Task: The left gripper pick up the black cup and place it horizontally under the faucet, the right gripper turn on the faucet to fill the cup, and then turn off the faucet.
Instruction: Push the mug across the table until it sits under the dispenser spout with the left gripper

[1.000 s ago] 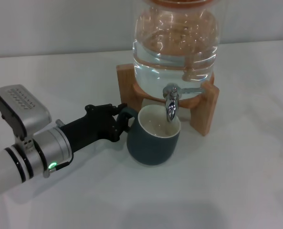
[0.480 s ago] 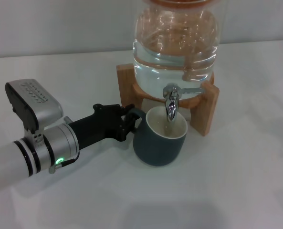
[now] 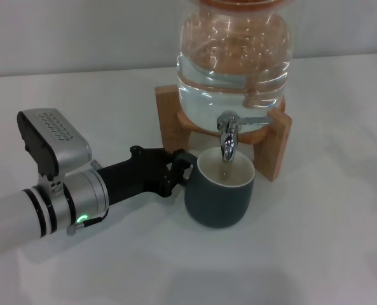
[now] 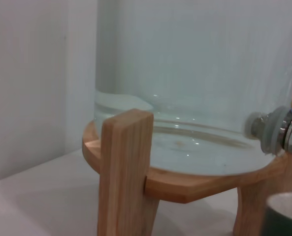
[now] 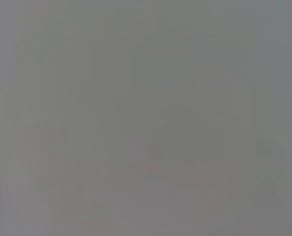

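Glass of the large clear water jar (image 3: pixel 234 60) is filling the 12 o'clock part of the head view, and the jar is sitting on a light wooden stand (image 3: pixel 274 147) with upright legs. Under both, the plain white table (image 3: pixel 315 248) is spreading across the scene. From 8 o'clock the left arm is reaching toward the centre, and the left gripper (image 3: pixel 178 170), a black two-fingered claw on a silver cylindrical wrist with a small green light, is clenching the small loop handle of the black cup (image 3: pixel 219 196). This squat, rounded dark charcoal mug with a cream-white inside is standing upright on the table, at 6 o'clock from the jar, with its open mouth directly below the spout. The small shiny chrome faucet (image 3: pixel 227 135) is hanging over the cup, its thin lever pointing to 3 o'clock. The right gripper is not showing in any view.
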Robot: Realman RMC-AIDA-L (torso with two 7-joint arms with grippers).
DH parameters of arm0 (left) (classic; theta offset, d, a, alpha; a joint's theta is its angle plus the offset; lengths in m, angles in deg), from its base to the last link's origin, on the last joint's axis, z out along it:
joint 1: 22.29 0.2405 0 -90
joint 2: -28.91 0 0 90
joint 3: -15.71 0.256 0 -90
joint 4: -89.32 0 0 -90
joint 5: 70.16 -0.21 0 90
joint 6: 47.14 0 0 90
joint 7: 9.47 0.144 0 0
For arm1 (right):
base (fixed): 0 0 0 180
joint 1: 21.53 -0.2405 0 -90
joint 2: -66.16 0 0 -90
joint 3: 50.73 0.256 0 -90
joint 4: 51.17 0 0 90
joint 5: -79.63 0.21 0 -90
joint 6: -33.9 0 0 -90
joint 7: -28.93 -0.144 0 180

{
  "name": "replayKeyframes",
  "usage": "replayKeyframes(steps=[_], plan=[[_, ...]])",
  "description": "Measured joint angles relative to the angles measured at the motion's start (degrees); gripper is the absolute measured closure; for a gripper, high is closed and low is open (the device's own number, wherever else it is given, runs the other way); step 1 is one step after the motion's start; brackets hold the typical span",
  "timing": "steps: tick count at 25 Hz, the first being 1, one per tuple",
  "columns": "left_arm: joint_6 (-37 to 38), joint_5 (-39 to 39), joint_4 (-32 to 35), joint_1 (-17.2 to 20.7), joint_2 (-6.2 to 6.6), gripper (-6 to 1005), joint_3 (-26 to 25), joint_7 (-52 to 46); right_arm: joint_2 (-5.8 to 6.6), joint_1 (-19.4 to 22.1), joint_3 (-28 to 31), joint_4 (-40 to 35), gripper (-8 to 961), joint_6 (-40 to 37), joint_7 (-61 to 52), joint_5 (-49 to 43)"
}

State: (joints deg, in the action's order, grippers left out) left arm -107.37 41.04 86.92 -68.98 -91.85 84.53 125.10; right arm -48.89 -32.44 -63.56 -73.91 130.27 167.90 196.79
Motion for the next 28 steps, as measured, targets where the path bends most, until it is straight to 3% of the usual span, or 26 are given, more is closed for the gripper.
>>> replayKeyframes(steps=[5,12,16,28], plan=[[0.3,-0.2,0.0,-0.4,0.00,857,0.0,-1.0,0.00,0.1,0.0,0.3,186,0.0,0.0,0.0],[1.5,-0.3,0.2,-0.7,0.00,710,0.0,-3.1,0.00,0.2,0.0,0.4,186,0.0,0.0,0.0],[1.8,-0.3,0.3,-0.9,0.00,570,0.0,-3.8,0.00,0.2,0.0,0.4,186,0.0,0.0,0.0],[-0.2,-0.7,0.9,0.3,0.20,472,0.0,-5.0,0.03,0.5,0.4,0.3,186,-0.2,0.0,0.0]])
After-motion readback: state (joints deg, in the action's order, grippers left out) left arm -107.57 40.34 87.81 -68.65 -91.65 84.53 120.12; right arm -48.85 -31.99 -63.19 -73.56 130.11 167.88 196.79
